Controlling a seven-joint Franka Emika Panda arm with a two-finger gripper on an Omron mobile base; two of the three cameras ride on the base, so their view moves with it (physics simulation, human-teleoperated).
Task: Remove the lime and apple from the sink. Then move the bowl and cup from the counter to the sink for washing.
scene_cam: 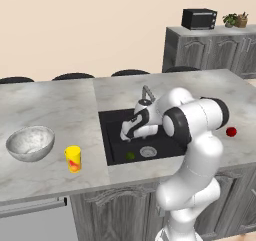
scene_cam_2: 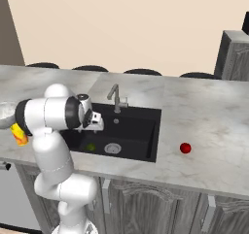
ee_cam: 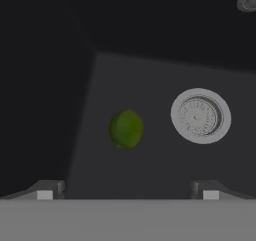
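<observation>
The tool hangs over the sink with its jaws spread wide, grasping nothing. The lime lies on the basin floor beside the drain. The apple sits on the tabletop right of the sink; the bowl and cup stand left.

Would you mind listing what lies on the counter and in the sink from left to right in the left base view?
bowl → cup → lime → drain → apple
</observation>
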